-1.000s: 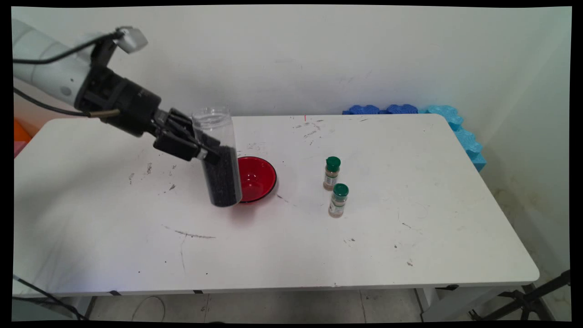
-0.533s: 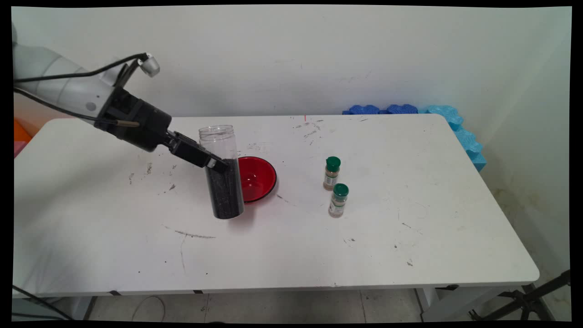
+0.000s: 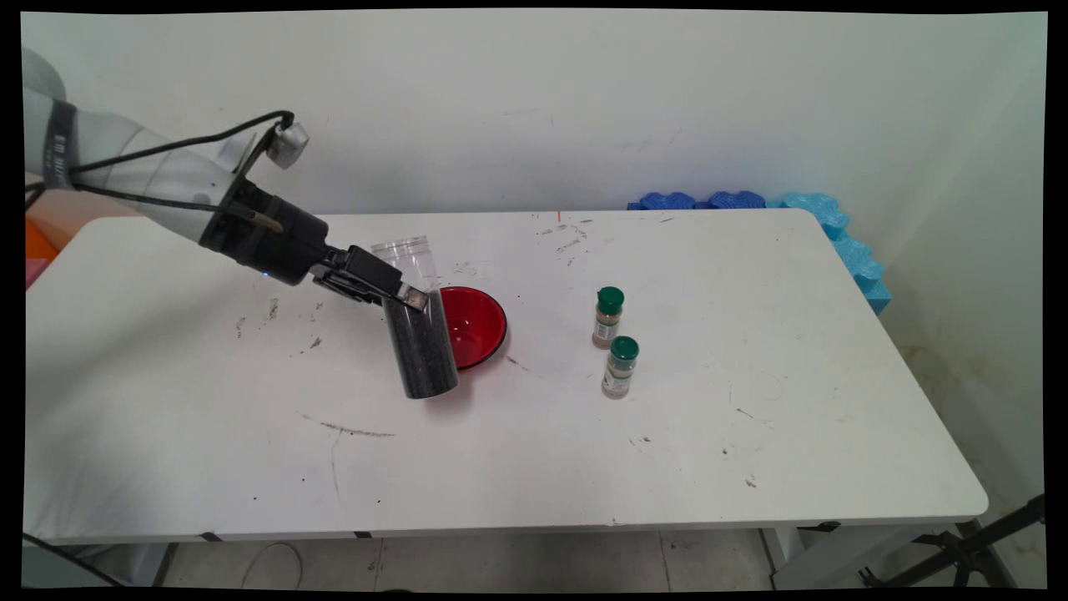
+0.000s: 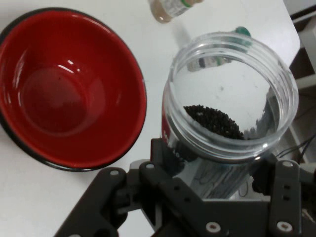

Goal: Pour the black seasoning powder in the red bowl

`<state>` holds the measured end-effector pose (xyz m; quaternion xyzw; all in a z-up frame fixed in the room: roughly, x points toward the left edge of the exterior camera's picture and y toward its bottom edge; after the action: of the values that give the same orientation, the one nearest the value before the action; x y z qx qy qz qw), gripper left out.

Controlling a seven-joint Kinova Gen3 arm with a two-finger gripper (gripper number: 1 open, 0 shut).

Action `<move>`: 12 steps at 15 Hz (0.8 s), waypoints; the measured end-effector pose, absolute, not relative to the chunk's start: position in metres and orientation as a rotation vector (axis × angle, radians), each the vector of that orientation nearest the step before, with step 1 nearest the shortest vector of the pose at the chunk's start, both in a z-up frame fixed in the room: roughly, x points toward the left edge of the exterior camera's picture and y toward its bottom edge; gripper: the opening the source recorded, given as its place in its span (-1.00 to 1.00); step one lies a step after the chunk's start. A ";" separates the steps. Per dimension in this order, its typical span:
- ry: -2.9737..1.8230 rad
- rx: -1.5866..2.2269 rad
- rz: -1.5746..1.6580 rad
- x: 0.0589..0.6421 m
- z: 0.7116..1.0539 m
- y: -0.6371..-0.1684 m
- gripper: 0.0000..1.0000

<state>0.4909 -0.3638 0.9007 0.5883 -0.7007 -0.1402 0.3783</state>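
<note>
The black gripper comes in from the upper left of the main view and is clamped on a clear plastic jar, its fingers pinching the jar's wall about halfway up, one finger on each side as the hand view shows. The jar has no lid and is roughly two-thirds full of fine black grains. Its long axis leans: the open mouth tips toward the upper left of the frame, back toward the arm, while the base sits lower and to the right, at or just above the white table; whether the base touches the table cannot be told. A red bowl with a dark rim stands just right of the jar in the main view, partly hidden behind it, and looks empty in the hand view, where the bowl lies to the left of the jar's mouth. So the bowl is immediately beside the held jar, on the side away from the arm, and the mouth tilts away from it. Further right stand two small spice bottles with green caps, one behind and the other nearer the frame's bottom, close together and well apart from the bowl. Blue foam pieces lie along the wall at the table's far right.
</note>
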 end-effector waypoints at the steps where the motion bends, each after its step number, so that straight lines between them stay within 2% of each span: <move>1: -1.768 1.531 -0.372 0.491 0.898 -0.365 -1.00; 12: -1.463 1.837 -0.615 0.484 0.879 -0.375 -1.00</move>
<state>0.4838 -0.3751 0.8790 0.7090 -0.5646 -0.2376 0.3495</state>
